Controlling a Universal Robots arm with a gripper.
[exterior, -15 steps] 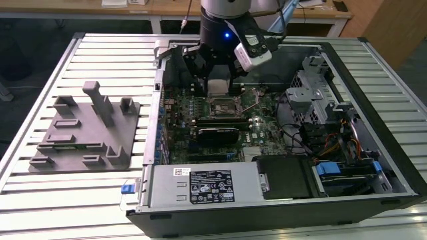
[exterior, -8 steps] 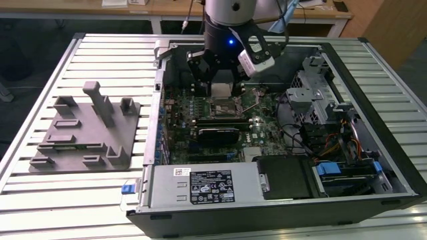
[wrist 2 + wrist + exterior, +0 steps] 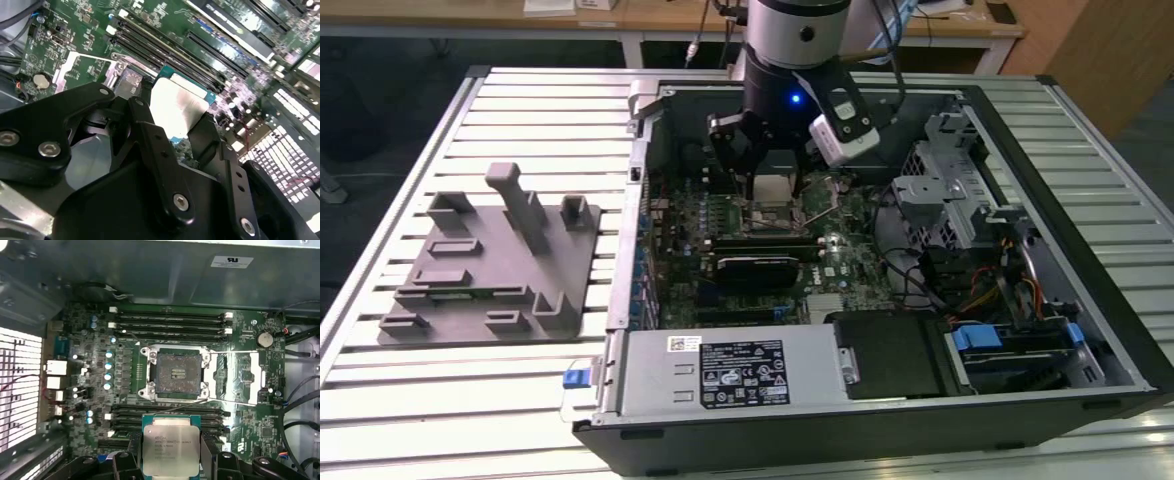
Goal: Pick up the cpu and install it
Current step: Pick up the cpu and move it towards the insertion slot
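- Clenched on the cpu (image 3: 170,445), gripper (image 3: 170,462) fingers (image 3: 125,465) at two opposite edges;
- Held flat, silvery top up, above the motherboard (image 3: 240,405); near the open socket (image 3: 177,372), not seated;
- Inside the open computer case (image 3: 1067,200); grey fixture (image 3: 494,260) well apart on the slatted table (image 3: 454,400).
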